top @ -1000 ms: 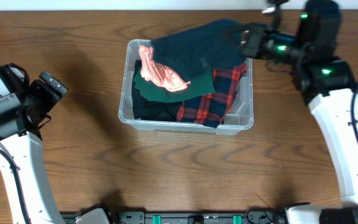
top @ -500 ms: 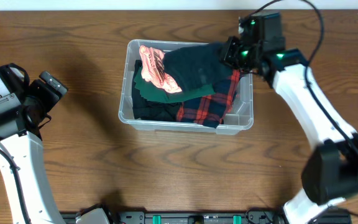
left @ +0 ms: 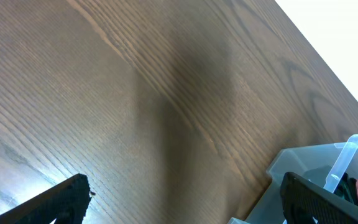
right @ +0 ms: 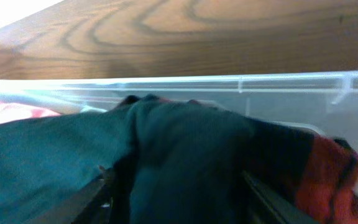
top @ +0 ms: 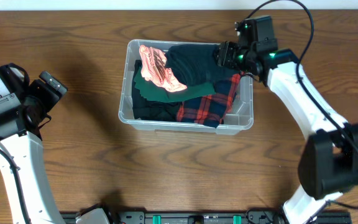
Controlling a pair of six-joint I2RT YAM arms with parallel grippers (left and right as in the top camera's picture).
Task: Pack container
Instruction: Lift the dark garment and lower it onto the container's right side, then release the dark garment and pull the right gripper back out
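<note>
The clear container [top: 124, 115] stands at the table's middle back, its far wall [right: 229, 84] close in the right wrist view. It holds a dark teal garment [top: 194, 65] on top, a pink cloth [top: 157, 71], a green cloth [top: 166, 94] and red plaid fabric [top: 213, 102]. My right gripper [top: 222, 56] is over the bin's back right corner. Its jaws stand apart, and the teal garment [right: 185, 143] is bunched loosely between them at the right gripper [right: 178, 199]. My left gripper [top: 53, 87] hangs open over bare table left of the bin, nothing between its fingers [left: 182, 199].
Wood-grain table [top: 166, 168] surrounds the bin. The container's corner [left: 303, 165] shows at the lower right of the left wrist view. A pale wall edge runs along the table's back. The right arm [top: 303, 93] reaches in from the right side.
The right gripper carried the teal garment left and down into the bin, then its jaws spread apart and the garment settled on the pile. The left arm stayed still.
</note>
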